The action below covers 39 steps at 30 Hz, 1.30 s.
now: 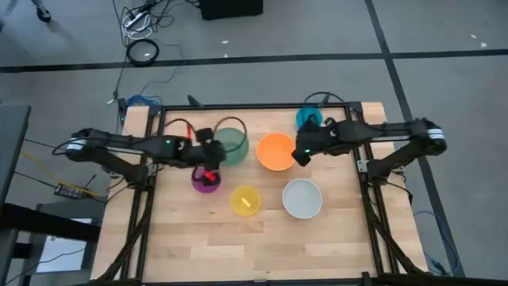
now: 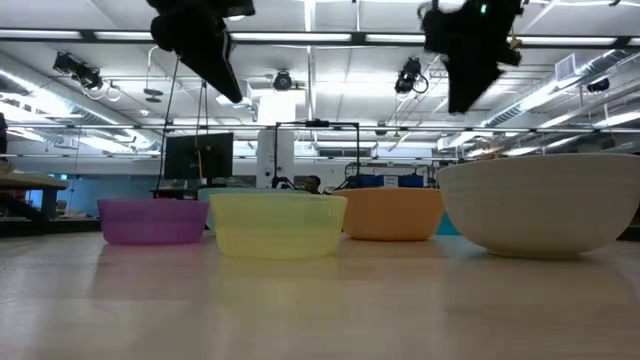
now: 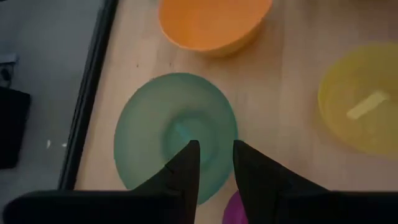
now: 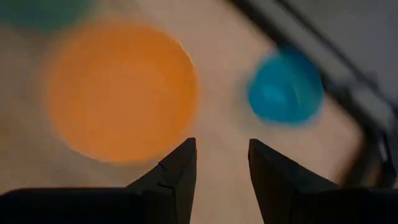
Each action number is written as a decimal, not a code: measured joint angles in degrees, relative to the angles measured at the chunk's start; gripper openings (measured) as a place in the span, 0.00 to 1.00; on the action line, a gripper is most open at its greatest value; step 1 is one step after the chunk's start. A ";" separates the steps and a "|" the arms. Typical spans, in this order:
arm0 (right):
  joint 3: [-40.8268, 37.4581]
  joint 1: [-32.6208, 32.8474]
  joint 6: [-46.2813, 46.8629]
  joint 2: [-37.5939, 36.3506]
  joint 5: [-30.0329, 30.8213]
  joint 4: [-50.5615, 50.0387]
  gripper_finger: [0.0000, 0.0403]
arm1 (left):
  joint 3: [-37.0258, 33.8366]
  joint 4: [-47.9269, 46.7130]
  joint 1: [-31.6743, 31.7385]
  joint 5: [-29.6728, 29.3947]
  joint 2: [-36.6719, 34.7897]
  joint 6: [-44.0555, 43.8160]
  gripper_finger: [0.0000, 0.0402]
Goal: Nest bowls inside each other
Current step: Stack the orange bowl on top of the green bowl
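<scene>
left gripper [image 1: 208,156] hangs above the table between the green bowl [image 1: 231,144] and the purple bowl [image 1: 206,180], fingers spread with a clear gap and nothing in them; right gripper [image 1: 304,150] floats between the orange bowl [image 1: 275,151] and the blue bowl [image 1: 308,118], fingers also parted and empty. all six bowls sit apart on the table [image 1: 190,246], none nested yet: green and orange side by side toward the back, blue in the far right corner by the frame, purple, yellow [image 1: 245,200] and white [image 1: 302,198] in a nearer row. every bowl stands upright, mouth up; being round, none has a long axis across the table, only the vertical one through its centre. now the risks, as i judge them: a finger coming down on a thin rim could skid off and tip or flick a light bowl, and blue sits so close to the frame that a push might send it off the edge. the yellow bowl has something pale lying inside it; i can't tell what, but it could keep another bowl from seating. picking sizes in the wrong order would also block the nest.
</scene>
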 joint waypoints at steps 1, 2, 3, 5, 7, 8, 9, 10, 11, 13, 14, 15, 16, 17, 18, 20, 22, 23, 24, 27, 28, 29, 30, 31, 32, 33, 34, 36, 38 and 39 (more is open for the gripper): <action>0.00 -0.46 2.53 1.37 -0.73 -2.12 0.33 | 0.71 -0.78 0.14 0.00 0.85 0.77 0.26; 0.00 -0.88 4.20 2.66 -1.18 -3.71 0.33 | 1.24 -1.36 0.26 -0.03 1.62 1.05 0.26; 0.00 -1.21 5.16 3.75 -1.56 -4.17 0.33 | 1.51 -1.88 0.54 -0.08 2.06 1.37 0.26; 0.00 -1.98 5.52 5.66 -2.36 -3.20 0.34 | 1.68 -2.51 1.06 -0.08 2.24 1.69 0.26; 0.00 -3.17 4.94 7.27 -4.32 -0.96 0.34 | 1.87 -2.70 1.62 -0.26 1.93 1.73 0.26; 0.00 -4.05 4.69 7.99 -5.71 0.22 0.35 | 1.87 -3.27 1.99 -0.35 1.72 1.44 0.26; 0.00 -4.88 4.26 8.75 -7.15 1.21 0.35 | 1.84 -3.90 2.45 -0.65 1.52 1.21 0.26; 0.00 -5.70 3.59 9.52 -8.25 2.19 0.35 | 1.84 -4.07 3.04 -0.84 1.21 0.71 0.26; 0.00 -6.43 3.25 10.29 -8.76 3.29 0.35 | 1.84 -4.32 3.64 -1.01 0.99 -0.30 0.26; 0.00 -7.69 2.58 11.41 -9.07 4.80 0.35 | 1.84 -5.84 5.07 -1.08 0.88 -2.00 0.26; 0.00 -8.30 2.06 11.88 -9.10 5.21 0.35 | 1.84 -6.89 5.78 -1.09 0.88 -2.98 0.26; 0.00 -8.80 1.69 12.27 -9.16 5.71 0.35 | 1.84 -8.25 6.47 -1.07 0.90 -3.71 0.26; 0.00 -9.26 1.45 12.72 -9.28 6.09 0.35 | 1.84 -9.68 7.07 -1.02 0.90 -4.50 0.26; 0.00 -9.75 1.27 13.02 -9.36 6.46 0.35 | 1.84 -10.78 7.61 -0.98 0.90 -4.97 0.26; 0.00 -10.27 0.94 13.11 -9.54 6.63 0.35 | 1.84 -11.35 8.13 -0.88 0.90 -5.24 0.26; 0.03 -10.94 0.10 13.68 -10.42 8.24 0.35 | 1.84 -12.04 8.86 -0.76 0.90 -5.45 0.26; -0.02 -11.55 -1.07 14.21 -11.52 9.98 0.35 | 1.83 -12.16 9.48 -0.69 0.64 -5.45 0.26; -0.02 -11.67 -1.58 14.56 -11.49 10.92 0.35 | 1.82 -12.45 9.81 -0.67 0.30 -5.37 0.26; 0.00 -11.80 -1.98 14.80 -11.58 12.23 0.35 | 1.82 -12.62 10.08 -0.67 0.11 -5.36 0.26; -0.03 -12.29 -2.84 15.92 -11.92 13.28 0.35 | 1.80 -12.99 10.89 -0.67 -0.63 -5.36 0.26; -0.07 -12.55 -3.02 16.30 -12.07 13.54 0.35 | 1.80 -13.01 10.98 -0.65 -1.04 -5.36 0.26; -0.07 -12.72 -3.08 16.90 -11.99 13.62 0.35 | 1.80 -12.87 11.02 -0.65 -1.65 -5.36 0.26; -0.07 -12.99 -3.15 17.35 -12.07 13.62 0.35 | 1.80 -12.76 11.09 -0.63 -2.26 -5.36 0.26; -0.07 -13.18 -3.38 17.98 -12.06 13.67 0.35 | 1.80 -12.85 11.12 -0.61 -2.90 -5.36 0.26; -0.07 -13.24 -3.45 18.68 -12.04 13.94 0.35 | 1.80 -12.78 11.14 -0.48 -3.52 -5.36 0.26; -0.07 -13.33 -3.47 19.30 -12.02 14.21 0.35 | 1.80 -12.63 11.14 -0.44 -4.13 -5.37 0.26; -0.07 -13.46 -3.54 19.94 -12.05 14.33 0.35 | 1.80 -12.61 11.14 -0.43 -4.74 -5.44 0.26; -0.09 -13.54 -3.55 21.34 -12.06 14.85 0.35 | 1.80 -12.59 11.14 -0.45 -6.49 -6.19 0.26; -0.13 -13.77 -3.54 22.51 -12.05 15.13 0.35 | 1.80 -12.51 11.14 -0.45 -7.77 -6.42 0.26; -0.11 -13.87 -3.56 23.09 -12.11 15.67 0.35 | 1.80 -12.38 11.14 -0.47 -8.38 -6.51 0.26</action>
